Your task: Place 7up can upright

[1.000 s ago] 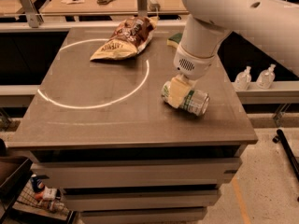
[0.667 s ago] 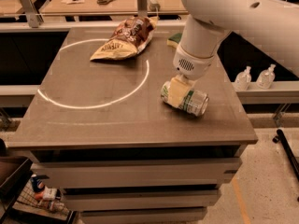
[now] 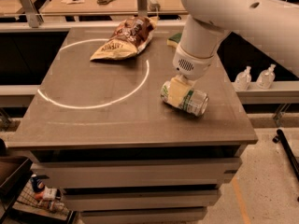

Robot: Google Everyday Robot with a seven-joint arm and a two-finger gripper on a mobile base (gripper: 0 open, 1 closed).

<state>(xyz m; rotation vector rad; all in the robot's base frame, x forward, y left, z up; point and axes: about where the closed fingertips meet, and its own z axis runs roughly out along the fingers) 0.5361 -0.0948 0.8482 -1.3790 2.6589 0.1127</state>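
7up can [image 3: 193, 101] lies on its side on the table [image 3: 93, 125], right-front area, just outside the white circle [image 3: 96, 107] at about 4 o'clock from its centre. Long axis runs 10 o'clock to 4 o'clock, with the silver end facing 4 o'clock.

Gripper [image 3: 177, 94] sits right on top of it, wrist coming down from 12 o'clock. A cream finger [image 3: 175, 90] crosses the can body nearer the 10 o'clock end, so it looks pinched across the can's width. The far finger is hidden.

My read: uprighting needs roughly a quarter turn of that axis to lift the silver end.

Room:
- Table's right edge is near at 3 o'clock.
- Front edge is near at 6 o'clock.
- Bare surface at 9 o'clock, inside the circle, is safer to set down.
- Chip bag [image 3: 124, 38] is well apart at 11 o'clock.
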